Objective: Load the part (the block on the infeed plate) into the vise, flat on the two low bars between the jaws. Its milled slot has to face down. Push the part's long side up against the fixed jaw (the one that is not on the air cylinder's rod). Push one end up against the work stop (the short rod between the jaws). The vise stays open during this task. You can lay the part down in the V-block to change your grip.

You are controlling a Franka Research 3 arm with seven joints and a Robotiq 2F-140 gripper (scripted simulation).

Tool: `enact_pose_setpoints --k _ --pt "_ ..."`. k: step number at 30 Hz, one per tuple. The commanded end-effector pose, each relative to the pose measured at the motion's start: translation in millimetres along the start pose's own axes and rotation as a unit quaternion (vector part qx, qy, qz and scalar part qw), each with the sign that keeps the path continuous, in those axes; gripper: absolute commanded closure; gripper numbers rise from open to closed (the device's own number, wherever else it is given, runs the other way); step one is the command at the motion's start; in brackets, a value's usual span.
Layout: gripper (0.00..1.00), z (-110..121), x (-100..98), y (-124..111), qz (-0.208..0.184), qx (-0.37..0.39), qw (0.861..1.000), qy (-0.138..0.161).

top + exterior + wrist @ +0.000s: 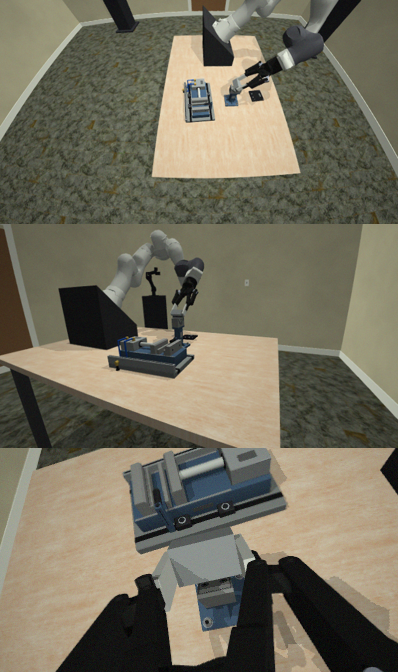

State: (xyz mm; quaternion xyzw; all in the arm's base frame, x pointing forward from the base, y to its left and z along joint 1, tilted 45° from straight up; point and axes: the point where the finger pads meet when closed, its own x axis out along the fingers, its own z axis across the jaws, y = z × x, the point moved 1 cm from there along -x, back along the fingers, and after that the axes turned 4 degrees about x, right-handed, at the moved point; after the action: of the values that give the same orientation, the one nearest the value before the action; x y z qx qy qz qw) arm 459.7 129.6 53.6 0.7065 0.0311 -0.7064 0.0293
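Observation:
My gripper point(205, 555) is shut on the grey part point(202, 560), one finger on each side. It holds the part tilted, right at the top of the V-block point(217, 593), which stands on a blue base. I cannot tell whether the part touches the V. In the top view the gripper point(249, 79) and the part point(239, 83) are over the V-block point(231, 97), right of the vise point(199, 99). The black infeed plate point(256, 96) lies empty beside them. The vise point(200, 493) is open, with nothing between its jaws. Its short black work stop point(156, 495) shows between them.
A tall black wedge-shaped box point(214, 43) stands at the back of the table, behind the vise and V-block. The air cylinder's pale rod point(200, 469) is at the vise's far end. The arm reaches in from the back right.

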Motion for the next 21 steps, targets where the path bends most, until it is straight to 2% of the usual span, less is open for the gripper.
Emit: enact_pose_setpoints --k 1,21 --pt "1.0 0.6 -1.4 4.4 0.001 -0.002 1.0 -0.001" --pt "1.0 0.5 -3.3 6.2 0.001 -0.002 1.0 -0.001"
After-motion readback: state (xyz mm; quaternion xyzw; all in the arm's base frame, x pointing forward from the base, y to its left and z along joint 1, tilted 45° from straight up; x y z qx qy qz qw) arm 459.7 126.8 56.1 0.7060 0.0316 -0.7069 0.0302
